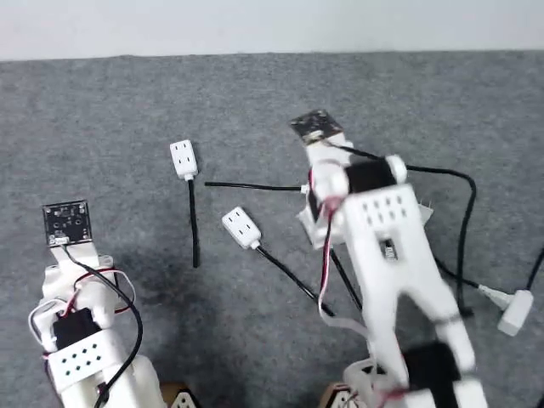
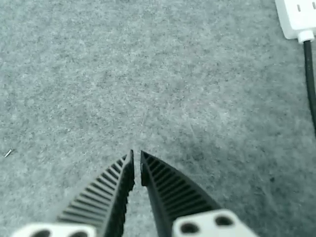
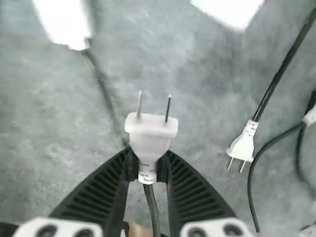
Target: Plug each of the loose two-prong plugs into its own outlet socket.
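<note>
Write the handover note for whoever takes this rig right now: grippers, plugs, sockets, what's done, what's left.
Right gripper: shut on a held plug, prongs pointing away from the wrist.
Left gripper: shut, holding nothing, above the grey mat.
Two loose plugs: lie on the mat on their black cords.
Three sockets: lie apart on the mat, slots showing, nothing plugged in.
Done: one plug is gripped.
Left: insert it into one socket, then pick up the two loose plugs and insert them into the other two.
</note>
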You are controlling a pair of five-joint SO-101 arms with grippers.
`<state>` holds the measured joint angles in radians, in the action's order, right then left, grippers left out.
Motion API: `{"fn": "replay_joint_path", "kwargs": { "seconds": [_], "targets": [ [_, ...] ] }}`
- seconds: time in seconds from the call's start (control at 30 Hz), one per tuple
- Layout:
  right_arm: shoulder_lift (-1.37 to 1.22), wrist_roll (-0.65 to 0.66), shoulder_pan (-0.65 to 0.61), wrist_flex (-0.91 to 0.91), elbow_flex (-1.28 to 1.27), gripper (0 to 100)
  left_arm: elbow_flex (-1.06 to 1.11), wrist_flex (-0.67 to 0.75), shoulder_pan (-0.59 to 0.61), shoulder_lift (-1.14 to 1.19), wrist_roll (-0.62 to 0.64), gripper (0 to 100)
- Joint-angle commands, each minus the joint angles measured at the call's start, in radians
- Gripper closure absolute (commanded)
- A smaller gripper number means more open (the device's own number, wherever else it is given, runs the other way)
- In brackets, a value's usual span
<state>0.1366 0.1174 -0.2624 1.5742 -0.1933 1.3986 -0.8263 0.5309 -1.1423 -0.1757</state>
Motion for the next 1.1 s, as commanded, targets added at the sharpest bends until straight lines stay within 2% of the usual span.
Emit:
{"fn": "replay_joint_path", "kwargs": {
  "seconds": [0.0, 0.13, 0.23, 0.33, 0.4, 0.57, 0.7, 0.9, 1.07],
  "targets": [
    [-0.143, -0.02, 0.079, -0.091, 0.06, 99.0, -0.007, -0.003, -0.006, -0.014, -0.011, 98],
    [-0.3, 0.0, 0.13, -0.222, 0.064, 97.9, -0.007, -0.003, -0.005, -0.015, -0.011, 98],
    [-0.398, 0.091, 0.136, -0.274, 0.064, 88.4, -0.007, -0.003, -0.005, -0.017, -0.011, 98],
    [-0.447, 0.137, 0.133, -0.26, 0.092, 78.6, -0.007, -0.003, -0.003, -0.017, -0.011, 98],
    [-0.43, 0.146, 0.134, -0.22, 0.118, 77.9, -0.007, -0.003, -0.003, -0.017, -0.011, 98],
    [-0.275, 0.15, 0.128, -0.117, 0.083, 77.9, -0.005, 0.002, -0.003, -0.017, -0.012, 98],
    [-0.048, 0.199, 0.128, -0.117, -0.132, 79.0, 0.002, 0.017, -0.002, -0.017, -0.012, 98],
    [0.294, 0.281, 0.147, -0.208, -0.585, 90.1, 0.002, 0.017, -0.002, -0.02, -0.012, 98],
    [0.358, 0.385, 0.171, -0.288, -0.73, 87.5, 0.002, 0.017, -0.002, -0.02, -0.012, 98]
  ]
}}
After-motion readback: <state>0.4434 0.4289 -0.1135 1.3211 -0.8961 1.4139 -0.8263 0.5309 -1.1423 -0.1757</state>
